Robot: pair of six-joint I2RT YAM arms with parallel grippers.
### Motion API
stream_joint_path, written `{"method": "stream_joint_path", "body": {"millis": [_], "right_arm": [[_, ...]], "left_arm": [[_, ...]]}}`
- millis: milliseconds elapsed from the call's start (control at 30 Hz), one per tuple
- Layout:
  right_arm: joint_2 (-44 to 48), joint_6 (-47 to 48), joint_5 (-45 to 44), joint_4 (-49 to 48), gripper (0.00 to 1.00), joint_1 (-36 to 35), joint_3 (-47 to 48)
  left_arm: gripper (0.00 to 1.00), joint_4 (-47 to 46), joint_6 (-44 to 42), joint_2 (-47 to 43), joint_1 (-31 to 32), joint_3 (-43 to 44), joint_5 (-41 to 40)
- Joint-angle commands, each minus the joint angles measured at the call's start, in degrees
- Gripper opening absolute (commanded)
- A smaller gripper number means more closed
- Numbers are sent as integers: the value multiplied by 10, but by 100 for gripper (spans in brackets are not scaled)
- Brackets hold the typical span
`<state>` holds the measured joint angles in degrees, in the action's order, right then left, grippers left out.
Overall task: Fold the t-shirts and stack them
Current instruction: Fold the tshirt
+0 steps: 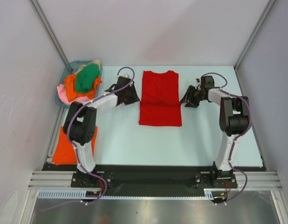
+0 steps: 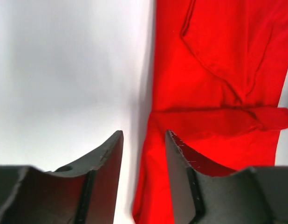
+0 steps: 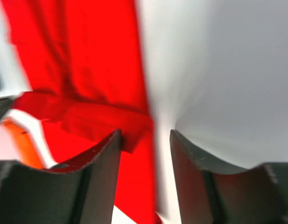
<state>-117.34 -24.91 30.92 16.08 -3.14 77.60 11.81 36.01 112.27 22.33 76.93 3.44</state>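
**Red t-shirt** (image 1: 159,98): it is lying flat on the bench (image 1: 120,140) between the two pairs of fingers. Its sleeves are turned in, so it is forming a narrow panel.

**Left fingers** (image 1: 133,97): these are standing about half parted at one long edge and gripping nothing. The cloth edge is running just beneath the inner finger.

**Right fingers** (image 1: 184,100): these are likewise standing half parted and empty over the opposite long edge, beside a turned-in sleeve.

**Judgement:** the crosswise fold appears to be the step in hand. To do it well, both pairs should be taking the edges at matching height and pinching every layer, tucked sleeve included. They should then be carrying the cloth over together so that the edges are meeting squarely.

**Elsewhere:** well outward of the left fingers, a basket (image 1: 65,77) is holding more t-shirts (image 1: 85,81). A folded orange t-shirt (image 1: 65,149) is lying behind those fingers, by the left arm's base.
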Motion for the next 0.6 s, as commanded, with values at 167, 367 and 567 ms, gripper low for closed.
{"method": "stream_joint_path", "body": {"millis": [167, 367, 567], "right_arm": [[199, 32, -269, 37, 56, -106, -108], [206, 34, -314, 19, 55, -173, -127], [113, 51, -308, -24, 53, -202, -71]], "left_arm": [[40, -57, -25, -188, 52, -124, -1], [33, -108, 1, -128, 127, -134, 13], [33, -137, -6, -27, 126, -66, 6]]}}
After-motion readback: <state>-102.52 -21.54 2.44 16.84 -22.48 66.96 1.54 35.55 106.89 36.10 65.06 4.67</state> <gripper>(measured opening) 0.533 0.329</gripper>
